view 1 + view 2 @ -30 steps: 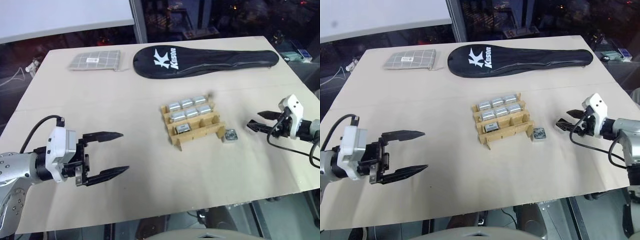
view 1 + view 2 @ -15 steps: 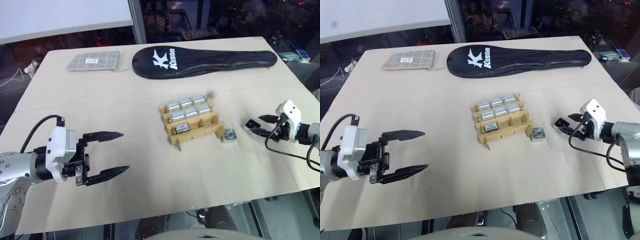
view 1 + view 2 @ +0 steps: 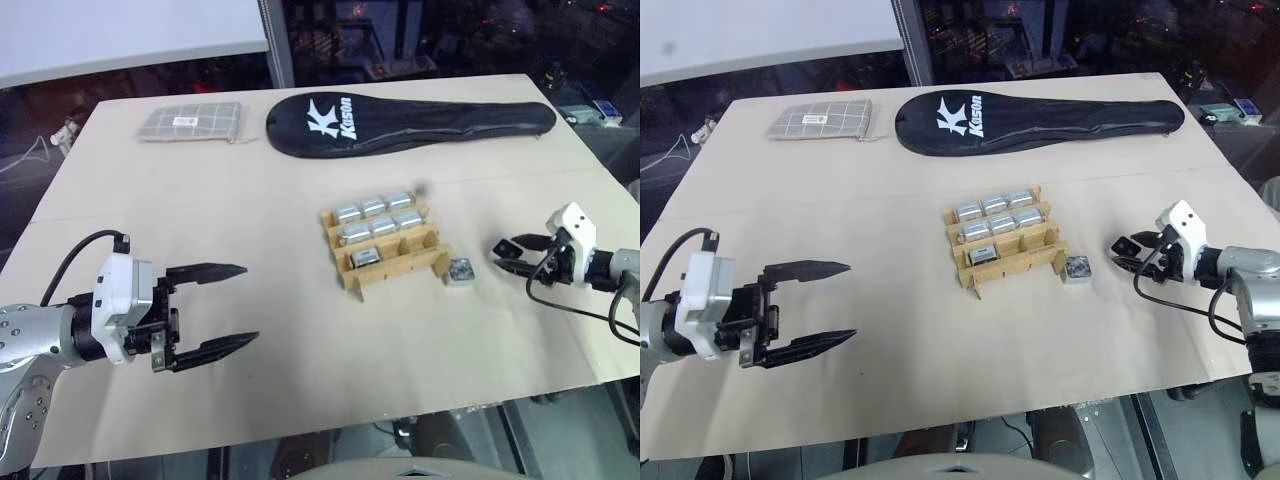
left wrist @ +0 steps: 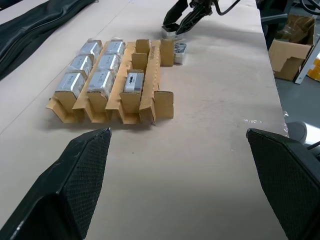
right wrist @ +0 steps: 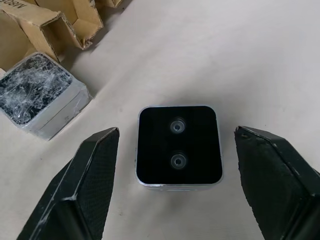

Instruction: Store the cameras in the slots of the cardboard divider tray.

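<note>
The tan cardboard divider tray sits between the two claws, nearer the right claw. Seven silver-grey cameras fill its slots: three in each far row, one in the near row. A loose camera lies just beside the tray's right end. Another camera, black face up, lies flat between the right claw's spread fingers.

cameras sit packed in a cardboard divider tray on a tan table
one loose camera lies just beside it (right gripper near, fingers apart).
</note>
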Robot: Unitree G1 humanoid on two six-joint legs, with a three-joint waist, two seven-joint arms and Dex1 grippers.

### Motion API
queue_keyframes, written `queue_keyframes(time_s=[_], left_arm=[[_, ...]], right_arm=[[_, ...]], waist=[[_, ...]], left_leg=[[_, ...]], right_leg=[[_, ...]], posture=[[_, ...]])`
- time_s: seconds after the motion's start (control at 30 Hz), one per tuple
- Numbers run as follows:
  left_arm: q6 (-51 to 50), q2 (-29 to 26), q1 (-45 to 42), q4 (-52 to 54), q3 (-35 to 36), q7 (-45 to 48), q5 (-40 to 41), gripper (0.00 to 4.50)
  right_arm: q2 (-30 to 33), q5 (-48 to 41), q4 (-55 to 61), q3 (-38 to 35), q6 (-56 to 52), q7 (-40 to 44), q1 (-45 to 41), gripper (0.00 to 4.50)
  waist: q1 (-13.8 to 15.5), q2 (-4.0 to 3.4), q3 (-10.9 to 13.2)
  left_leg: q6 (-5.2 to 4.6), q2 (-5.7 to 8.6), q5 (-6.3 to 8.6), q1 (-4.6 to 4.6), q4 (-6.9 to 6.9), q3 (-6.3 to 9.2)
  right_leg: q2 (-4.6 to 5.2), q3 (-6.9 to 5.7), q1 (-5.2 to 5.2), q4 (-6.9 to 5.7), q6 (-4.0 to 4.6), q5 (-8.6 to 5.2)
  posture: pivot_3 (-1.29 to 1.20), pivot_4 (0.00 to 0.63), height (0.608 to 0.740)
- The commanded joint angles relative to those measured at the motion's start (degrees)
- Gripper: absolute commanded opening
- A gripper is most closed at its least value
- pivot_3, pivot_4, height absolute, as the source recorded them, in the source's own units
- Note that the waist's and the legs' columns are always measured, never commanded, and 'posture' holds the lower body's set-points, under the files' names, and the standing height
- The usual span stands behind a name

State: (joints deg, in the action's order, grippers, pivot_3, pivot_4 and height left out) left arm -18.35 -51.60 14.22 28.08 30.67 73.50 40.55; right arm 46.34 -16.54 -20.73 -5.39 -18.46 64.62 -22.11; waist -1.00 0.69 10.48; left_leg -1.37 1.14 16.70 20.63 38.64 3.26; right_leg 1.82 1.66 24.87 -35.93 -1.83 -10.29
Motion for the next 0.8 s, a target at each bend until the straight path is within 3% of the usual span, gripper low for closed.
queue_keyframes(time_s=[0.03, 0.2, 0.3, 0.37, 0.4, 0.67, 0.8], left_arm=[[0.61, -0.37, -0.24, 0.58, 0.09, 0.01, 0.03, 4.5], [0.51, -0.42, -0.14, 0.6, 0.18, 0.09, 0.11, 4.5], [0.49, -0.39, -0.08, 0.69, 0.17, 0.09, 0.15, 4.5], [0.48, -0.38, -0.11, 0.7, 0.12, 0.07, 0.15, 4.5], [0.47, -0.39, -0.15, 0.7, 0.07, 0.07, 0.17, 4.5], [-0.18, -0.3, -1.39, 0.31, -0.42, -0.11, 1.4, 4.5], [-2.56, -0.2, -3.57, 0.11, -1.42, -1.55, 3.3, 4.5]], right_arm=[[0.85, 0.69, 1.16, -0.4, 1.05, -0.34, 0.4, 3.63], [0.72, 1.59, 0.21, -0.27, 2.12, -0.65, 0.31, 3.63], [0.57, 1.54, 0.12, -0.6, 2.41, -0.71, 0.1, 2.93], [0.58, 1.55, 0.06, -0.64, 2.53, -0.7, 0.07, 1.96], [0.63, 1.51, 0.1, -0.7, 2.57, -0.67, 0.1, 1.86], [0.12, 1.35, 1.8, -1.93, 7.33, -2.05, -0.58, 1.86], [-2.64, -1.98, 8.74, -2.13, 9.16, -2.01, -1.71, 1.86]], waist=[[0.0, 0.0, 0.0], [-0.03, 0.0, 0.0], [-0.02, 0.0, 0.0], [-0.02, 0.0, 0.0], [-0.02, 0.0, 0.0], [-0.01, 0.0, 0.0], [-0.2, -0.02, 0.01]], left_leg=[[0.0, 0.0, 0.0, -0.01, 0.0, 0.0], [0.0, 0.0, 0.0, -0.01, 0.0, 0.0], [0.0, 0.0, 0.0, -0.01, 0.0, 0.0], [0.0, 0.0, 0.0, -0.01, 0.0, 0.0], [0.0, 0.0, 0.0, 0.0, 0.0, 0.0], [0.0, 0.0, 0.0, 0.0, 0.0, 0.0], [0.0, 0.0, 0.0, -0.01, 0.0, -0.01]], right_leg=[[0.0, 0.0, 0.0, 0.0, 0.0, 0.0], [-0.01, 0.0, 0.0, 0.0, -0.01, -0.01], [-0.01, -0.01, 0.0, 0.0, -0.01, -0.01], [-0.01, 0.0, 0.0, 0.0, -0.01, -0.01], [-0.01, 0.0, 0.0, 0.0, -0.01, -0.01], [-0.01, -0.01, 0.0, 0.0, -0.01, -0.01], [-0.02, 0.0, 0.0, 0.0, -0.04, -0.02]], posture=[[0.0, 0.15, 0.74], [0.0, 0.15, 0.74], [0.0, 0.15, 0.74], [0.0, 0.15, 0.74], [0.0, 0.15, 0.74], [0.0, 0.15, 0.74], [0.0, 0.15, 0.74]])
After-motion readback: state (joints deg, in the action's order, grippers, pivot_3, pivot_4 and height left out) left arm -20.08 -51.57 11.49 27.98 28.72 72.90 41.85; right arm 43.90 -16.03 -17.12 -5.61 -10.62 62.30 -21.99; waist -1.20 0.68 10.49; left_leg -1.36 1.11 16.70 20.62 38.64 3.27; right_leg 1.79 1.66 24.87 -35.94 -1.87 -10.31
